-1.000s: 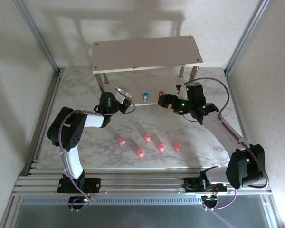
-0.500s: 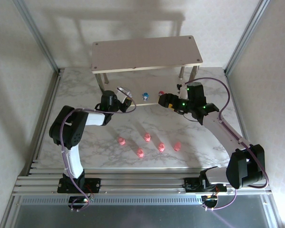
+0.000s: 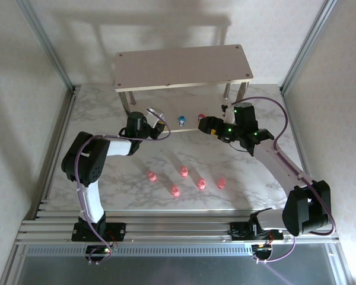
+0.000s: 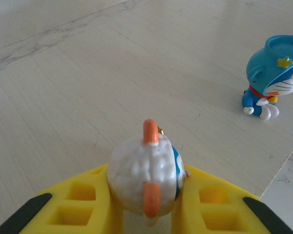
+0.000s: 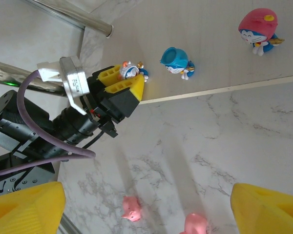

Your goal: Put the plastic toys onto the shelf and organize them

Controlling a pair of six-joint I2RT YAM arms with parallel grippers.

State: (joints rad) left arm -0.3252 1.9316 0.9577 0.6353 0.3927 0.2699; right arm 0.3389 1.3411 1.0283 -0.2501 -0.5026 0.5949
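left wrist shows the left tool clamped on a bumpy white, orange-tipped toy; right tool spread apart.

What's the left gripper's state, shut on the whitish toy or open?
Shut on it: yellow fingers of the left gripper press the whitish toy from both sides.

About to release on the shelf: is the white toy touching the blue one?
Apart. The left wrist view shows a stretch of bare shelf between the white toy and the blue toy.
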